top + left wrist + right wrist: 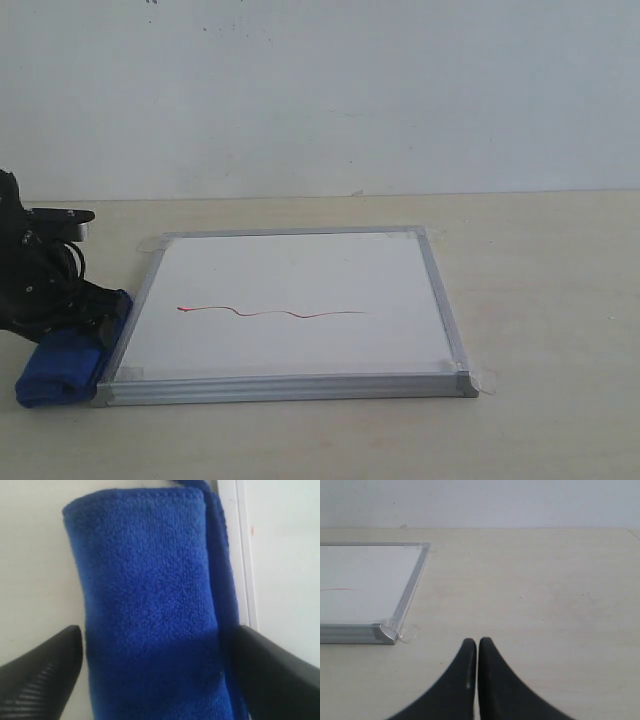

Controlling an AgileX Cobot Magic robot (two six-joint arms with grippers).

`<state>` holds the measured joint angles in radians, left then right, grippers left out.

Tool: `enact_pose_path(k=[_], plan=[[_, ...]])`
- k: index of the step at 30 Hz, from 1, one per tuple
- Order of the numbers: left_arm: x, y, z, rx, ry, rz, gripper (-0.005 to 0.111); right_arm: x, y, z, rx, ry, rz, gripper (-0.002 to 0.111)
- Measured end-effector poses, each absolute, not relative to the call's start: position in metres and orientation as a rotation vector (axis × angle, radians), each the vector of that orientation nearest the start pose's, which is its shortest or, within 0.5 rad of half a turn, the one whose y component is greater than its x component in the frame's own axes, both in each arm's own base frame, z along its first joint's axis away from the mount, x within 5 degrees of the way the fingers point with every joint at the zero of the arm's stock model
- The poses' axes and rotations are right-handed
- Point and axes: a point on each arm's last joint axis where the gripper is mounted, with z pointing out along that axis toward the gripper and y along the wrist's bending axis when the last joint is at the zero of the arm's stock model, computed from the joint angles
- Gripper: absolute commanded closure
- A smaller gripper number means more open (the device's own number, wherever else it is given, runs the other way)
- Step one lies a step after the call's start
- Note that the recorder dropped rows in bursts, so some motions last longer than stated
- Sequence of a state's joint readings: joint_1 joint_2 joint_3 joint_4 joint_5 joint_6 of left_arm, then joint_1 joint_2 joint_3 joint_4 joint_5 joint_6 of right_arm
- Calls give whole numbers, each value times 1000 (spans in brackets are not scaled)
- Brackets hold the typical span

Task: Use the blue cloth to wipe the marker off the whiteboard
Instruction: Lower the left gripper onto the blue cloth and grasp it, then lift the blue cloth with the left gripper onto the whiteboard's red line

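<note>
Royal-blue microfibre cloth bundle (62,368) lies toward the tabletop's (545,590) left side, against the silver-framed white whiteboard (290,387), between the spread fingers of the left tool (157,630). A thin wavy red marker line (290,315) crosses the board. The right tool (478,642), pressed together, hovers over the tabletop.

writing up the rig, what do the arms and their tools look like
The left arm is black and blocky, with a black cable looped at its side and a pale grey edge on top. The left tool is matte black and tapered, ribbed on one inner face. The right tool is smooth black, curving in to narrow rounded tips.
</note>
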<state>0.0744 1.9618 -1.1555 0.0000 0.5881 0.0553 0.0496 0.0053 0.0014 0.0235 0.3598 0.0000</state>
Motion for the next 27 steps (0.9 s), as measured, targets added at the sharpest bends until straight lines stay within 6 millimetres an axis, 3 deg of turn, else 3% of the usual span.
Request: enact_pose_path(k=[6,14,19,27], plan=[[370,28,129,-27,2877,25,33,53,3,180,-31,1850,57,107],[372,28,129,-27,2862,26,58,53,3,180,-31,1850,57,107],[372,28,129,-27,2864,26,61,53,3,180,-31,1850,57,107],[371,27,135,-24,2855,26,103,53,3,180,-31,1850,57,107]])
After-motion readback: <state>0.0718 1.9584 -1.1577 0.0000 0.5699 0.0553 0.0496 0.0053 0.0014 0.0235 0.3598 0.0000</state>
